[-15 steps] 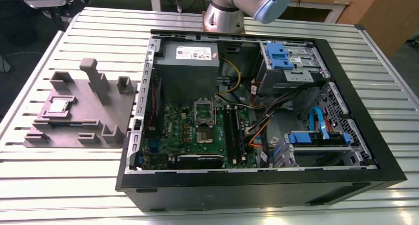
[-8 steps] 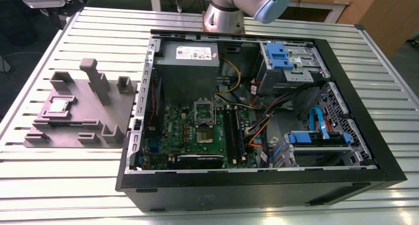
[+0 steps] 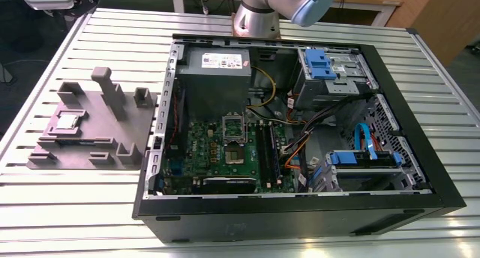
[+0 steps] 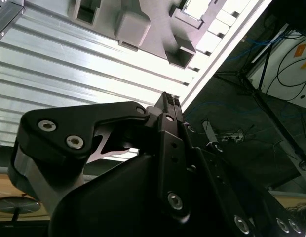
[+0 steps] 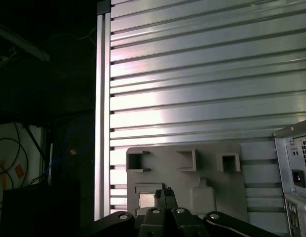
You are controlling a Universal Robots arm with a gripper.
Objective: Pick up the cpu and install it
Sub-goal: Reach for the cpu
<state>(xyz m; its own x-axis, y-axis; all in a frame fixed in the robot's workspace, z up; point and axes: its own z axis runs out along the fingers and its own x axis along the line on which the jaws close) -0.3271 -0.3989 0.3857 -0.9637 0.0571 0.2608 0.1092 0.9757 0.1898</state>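
Your hand (image 5: pixel 165 192) is pinched closed on nothing. The cpu (image 3: pixel 67 122) sits on the grey plate (image 3: pixel 101 143) on the bench (image 3: pixel 75 213), at the exterior view's left of the open computer case (image 3: pixel 300 213).

The table (image 3: pixel 75 213) was ribbed metal with a brushed sheen, the moulded plate (image 3: pixel 90 129) matt grey plastic, the cpu (image 3: pixel 66 122) topped in silvery metal, the computer case (image 3: pixel 300 218) matt black, and the gripper (image 4: pixel 169 101) smooth matt black.

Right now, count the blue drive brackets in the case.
2. One blue bracket sits at the exterior view's upper right; the other blue bracket, lower right. More may be hidden.
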